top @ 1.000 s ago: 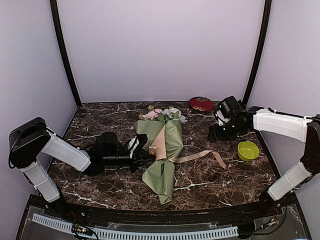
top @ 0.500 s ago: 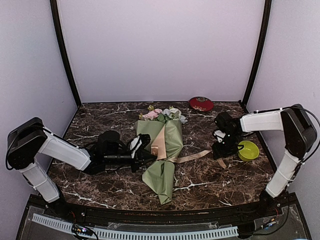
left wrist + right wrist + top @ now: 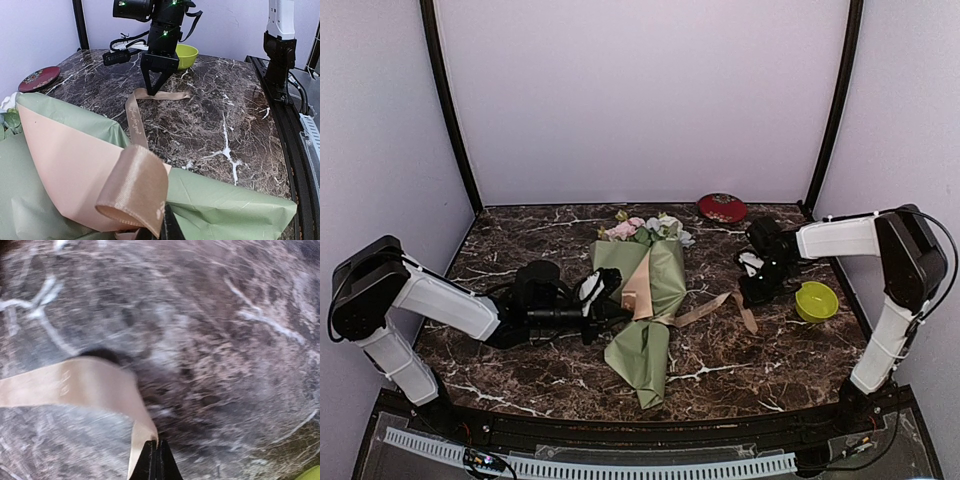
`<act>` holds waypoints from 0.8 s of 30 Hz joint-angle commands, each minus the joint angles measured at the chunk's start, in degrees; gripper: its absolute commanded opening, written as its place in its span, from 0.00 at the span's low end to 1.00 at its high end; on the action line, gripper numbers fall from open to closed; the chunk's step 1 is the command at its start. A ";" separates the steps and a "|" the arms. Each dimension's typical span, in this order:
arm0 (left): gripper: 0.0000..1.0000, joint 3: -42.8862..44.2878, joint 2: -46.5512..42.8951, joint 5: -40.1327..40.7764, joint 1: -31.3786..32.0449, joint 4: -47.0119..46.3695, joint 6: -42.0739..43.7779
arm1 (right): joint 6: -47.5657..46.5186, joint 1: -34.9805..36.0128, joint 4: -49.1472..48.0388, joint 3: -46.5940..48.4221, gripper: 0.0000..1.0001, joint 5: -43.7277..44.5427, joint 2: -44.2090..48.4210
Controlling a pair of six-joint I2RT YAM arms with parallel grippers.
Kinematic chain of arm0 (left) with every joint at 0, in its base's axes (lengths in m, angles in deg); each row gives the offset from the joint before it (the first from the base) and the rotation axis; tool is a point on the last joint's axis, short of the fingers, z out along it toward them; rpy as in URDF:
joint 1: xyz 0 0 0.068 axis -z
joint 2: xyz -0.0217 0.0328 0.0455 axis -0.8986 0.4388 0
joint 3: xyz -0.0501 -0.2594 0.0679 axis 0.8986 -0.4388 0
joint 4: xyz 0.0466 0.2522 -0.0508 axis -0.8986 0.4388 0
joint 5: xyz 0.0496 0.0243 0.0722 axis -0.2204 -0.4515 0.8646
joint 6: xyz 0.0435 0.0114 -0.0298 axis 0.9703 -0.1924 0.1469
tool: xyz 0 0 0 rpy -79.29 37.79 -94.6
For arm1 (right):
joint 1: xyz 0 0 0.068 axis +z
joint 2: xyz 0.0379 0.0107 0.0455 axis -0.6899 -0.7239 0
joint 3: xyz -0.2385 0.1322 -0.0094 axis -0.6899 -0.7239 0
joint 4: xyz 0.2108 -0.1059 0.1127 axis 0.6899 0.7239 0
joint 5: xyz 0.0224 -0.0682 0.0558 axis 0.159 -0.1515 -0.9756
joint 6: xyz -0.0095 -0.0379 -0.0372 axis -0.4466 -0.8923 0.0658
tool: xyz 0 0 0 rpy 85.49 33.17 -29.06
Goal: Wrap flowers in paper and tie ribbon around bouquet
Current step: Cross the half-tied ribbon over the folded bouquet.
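Ribbon (image 3: pixel 134 117) bears faint gold script, too small to read

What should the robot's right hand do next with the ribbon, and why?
Probably lift the ribbon across the bouquet: the right gripper is shut on its loose end, and the left gripper holds the other end at the bouquet.

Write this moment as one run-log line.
left end effector: shut on ribbon by bouquet | right end effector: shut on ribbon's free end
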 commanded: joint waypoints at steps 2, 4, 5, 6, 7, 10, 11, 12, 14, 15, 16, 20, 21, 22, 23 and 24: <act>0.00 0.61 -2.76 1.19 0.55 1.12 1.50 | -2.24 0.39 0.51 0.02 0.00 -11.04 8.73; 0.00 0.63 -2.73 1.76 0.75 1.19 2.11 | -2.84 1.74 2.07 0.59 0.00 -14.78 12.98; 0.00 0.65 -2.67 2.10 0.85 1.31 2.37 | -3.27 2.76 2.91 1.07 0.00 -16.48 14.84; 0.00 0.74 -2.69 2.41 0.98 1.43 2.66 | -3.56 4.13 3.60 1.55 0.00 -18.14 16.46; 0.00 0.66 -2.69 2.56 1.08 1.41 2.86 | -3.64 5.63 4.01 2.08 0.00 -19.85 18.28; 0.00 0.32 -2.90 2.88 1.34 1.01 3.48 | -3.02 11.22 3.78 4.69 0.00 -25.64 22.99; 0.00 0.21 -2.91 2.98 1.43 0.79 3.73 | -2.75 13.61 3.09 5.26 0.00 -27.13 24.11; 0.00 0.00 -2.86 3.07 1.55 0.58 3.95 | -2.32 15.94 1.89 7.71 0.00 -28.49 25.09; 0.00 -0.22 -2.65 3.45 1.80 0.33 4.37 | -0.27 19.77 -4.18 10.06 0.00 -32.37 25.84; 0.00 -0.26 -2.64 3.63 2.01 0.28 4.53 | 1.32 21.02 -7.72 10.85 0.00 -34.04 25.65; 0.00 -0.38 -2.53 3.72 2.13 0.04 4.80 | 2.71 22.00 -11.01 11.90 0.00 -35.23 24.97; 0.00 -1.27 -2.75 4.24 2.77 -1.79 5.05 | 5.91 24.01 -18.44 19.18 0.00 -34.83 18.46; 0.00 -1.62 -2.86 4.34 2.91 -2.25 5.00 | 6.96 24.31 -20.32 21.77 0.00 -35.25 16.34; 0.00 -1.81 -2.93 4.46 3.03 -2.58 5.11 | 7.84 24.65 -21.76 23.96 0.00 -35.72 14.11; 0.00 -1.97 -2.93 4.75 3.17 -2.72 5.15 | 8.76 25.09 -22.83 25.83 0.00 -35.79 11.78; 0.00 -2.21 -2.94 4.97 3.32 -2.86 5.31 | 10.09 25.30 -24.02 27.83 0.00 -35.67 9.47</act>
